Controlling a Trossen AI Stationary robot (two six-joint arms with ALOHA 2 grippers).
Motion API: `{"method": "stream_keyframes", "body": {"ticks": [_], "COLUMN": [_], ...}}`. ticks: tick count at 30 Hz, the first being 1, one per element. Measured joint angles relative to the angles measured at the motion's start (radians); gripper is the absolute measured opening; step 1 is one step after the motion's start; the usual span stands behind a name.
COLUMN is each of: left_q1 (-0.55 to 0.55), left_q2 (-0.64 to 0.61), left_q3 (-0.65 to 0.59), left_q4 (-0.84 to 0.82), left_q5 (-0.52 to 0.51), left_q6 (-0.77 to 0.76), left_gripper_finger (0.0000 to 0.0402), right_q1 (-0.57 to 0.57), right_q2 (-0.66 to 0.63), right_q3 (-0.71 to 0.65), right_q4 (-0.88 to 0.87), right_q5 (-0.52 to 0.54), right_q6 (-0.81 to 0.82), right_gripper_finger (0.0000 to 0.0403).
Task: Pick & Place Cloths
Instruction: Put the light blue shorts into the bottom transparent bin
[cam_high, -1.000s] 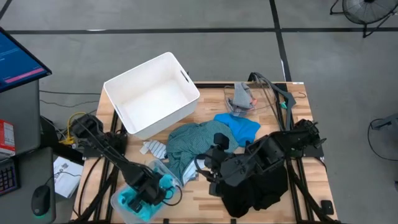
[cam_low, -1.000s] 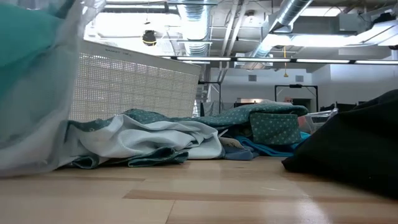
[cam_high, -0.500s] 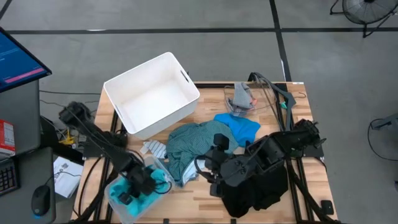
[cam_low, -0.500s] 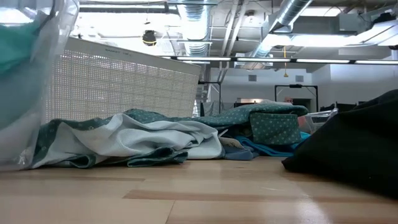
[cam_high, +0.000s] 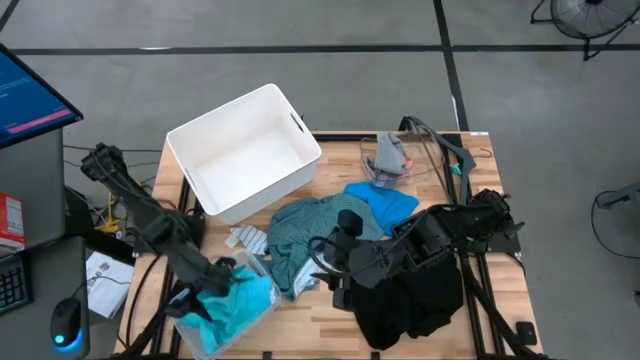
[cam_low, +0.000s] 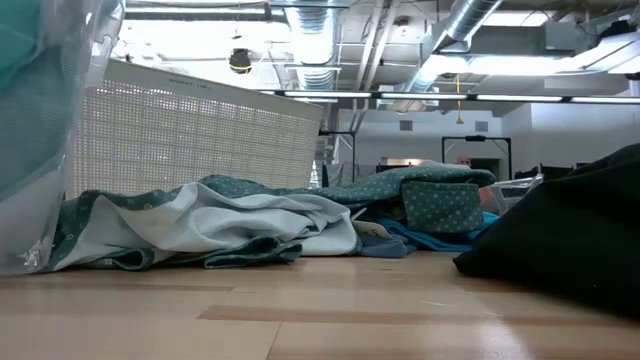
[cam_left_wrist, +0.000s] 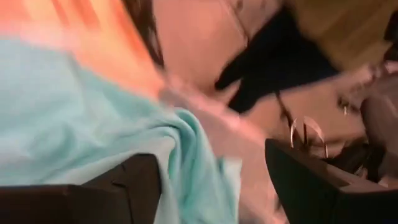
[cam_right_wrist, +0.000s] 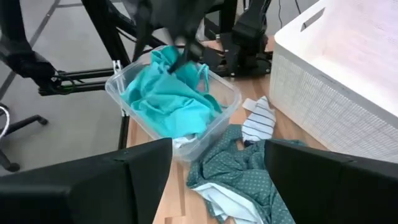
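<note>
Left gripper (cam_high: 205, 290) apparently open over turquoise shirt (cam_right_wrist: 166, 102) in clear tub (cam_right_wrist: 217, 127).

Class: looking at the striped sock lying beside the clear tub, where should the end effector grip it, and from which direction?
Grip the striped sock across its middle, coming straight down from above. It lies flat on the table, hemmed in by the clear tub and the teal-grey shirt, so side approaches look blocked.

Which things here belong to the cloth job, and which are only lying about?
Job:
turquoise shirt in the clear tub
teal-grey shirt
blue shirt
black clothes
striped sock
left gripper, right gripper

Lying about:
white bin
cables beside the table
</note>
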Motion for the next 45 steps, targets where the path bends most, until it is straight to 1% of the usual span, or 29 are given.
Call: {"method": "stream_keyframes", "body": {"ticks": [3,5,7,10,12,14,16,19,21,25,31,33,36,41,45], "left_q1": [0.000,0.000,0.000,0.000,-0.003,-0.010,-0.010,-0.006,-0.006,-0.006,-0.006,-0.006,-0.006,-0.006,-0.006], "left_q2": [-0.037,-0.059,-0.076,-0.081,-0.082,-0.079,-0.078,-0.089,-0.102,-0.129,-0.181,-0.188,-0.192,-0.210,-0.212], "left_q3": [0.067,0.106,0.128,0.129,0.128,0.121,0.110,0.080,0.060,0.038,-0.025,-0.058,-0.107,-0.190,-0.215], "left_q4": [-0.009,-0.068,-0.181,-0.348,-0.440,-0.507,-0.578,-0.648,-0.651,-0.645,-0.641,-0.634,-0.614,-0.488,-0.492], "left_q5": [-0.083,-0.129,-0.137,-0.105,-0.062,-0.054,-0.078,-0.163,-0.169,-0.158,-0.153,-0.150,-0.111,-0.129,-0.128], "left_q6": [0.074,0.126,0.118,0.019,0.008,0.024,0.062,0.081,0.075,0.105,0.236,0.241,0.262,0.340,0.317], "left_gripper_finger": [0.0231,0.0218,0.0209,0.0203,0.0204,0.0207,0.0208,0.0208,0.0208,0.0208,0.0208,0.0208,0.0208,0.0208,0.0207], "right_q1": [0.000,0.001,-0.001,-0.013,-0.020,-0.027,-0.027,-0.024,-0.027,-0.044,-0.047,-0.051,-0.065,-0.084,-0.107], "right_q2": [0.000,0.000,0.013,0.032,0.034,0.037,0.046,0.069,0.070,0.080,0.082,0.083,0.083,0.082,0.083], "right_q3": [0.000,0.000,0.002,-0.003,-0.002,0.003,0.000,0.000,-0.001,-0.001,0.000,0.000,0.000,0.000,0.000], "right_q4": [0.001,-0.001,0.007,-0.004,0.005,0.014,0.005,0.008,0.005,0.013,0.017,0.023,0.044,0.062,0.061], "right_q5": [-0.006,-0.011,-0.010,-0.024,-0.048,-0.066,-0.070,-0.070,-0.078,-0.144,-0.144,-0.146,-0.144,-0.144,-0.145], "right_q6": [0.000,-0.001,-0.003,-0.003,0.002,0.021,0.024,0.018,0.021,0.060,0.068,0.077,0.091,0.090,0.087], "right_gripper_finger": [0.0249,0.0249,0.0249,0.0249,0.0249,0.0249,0.0249,0.0249,0.0249,0.0249,0.0249,0.0249,0.0249,0.0249,0.0249]}}
